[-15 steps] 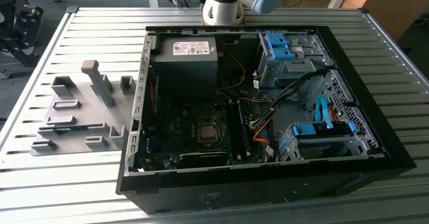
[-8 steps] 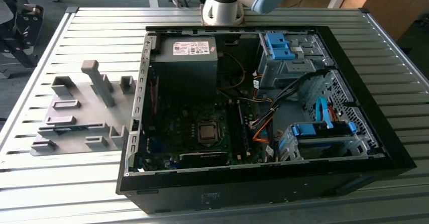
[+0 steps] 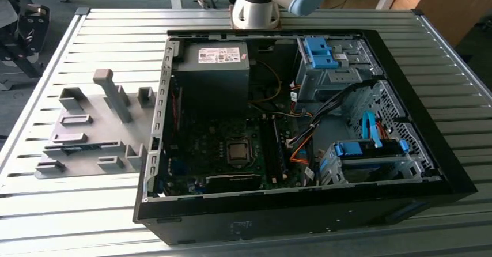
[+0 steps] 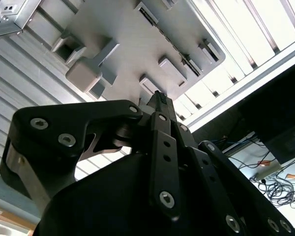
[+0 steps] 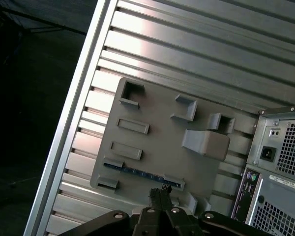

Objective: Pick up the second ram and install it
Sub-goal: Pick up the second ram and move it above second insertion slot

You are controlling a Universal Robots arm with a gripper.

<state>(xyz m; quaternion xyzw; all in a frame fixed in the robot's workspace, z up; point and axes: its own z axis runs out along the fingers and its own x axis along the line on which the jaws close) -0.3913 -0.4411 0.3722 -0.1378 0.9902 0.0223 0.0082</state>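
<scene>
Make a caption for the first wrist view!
Gripper hovers well away from the second ram, which lies in the grey fixture plate.

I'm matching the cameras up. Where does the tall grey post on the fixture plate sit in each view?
Exterior view: tall grey post on the fixture plate, at the exterior view's left of the computer case.
Second wrist view: post beyond the gripper, toward the case corner.
First wrist view: post beside the case's rear, beyond the gripper.
Shared landmark: the computer case.
</scene>
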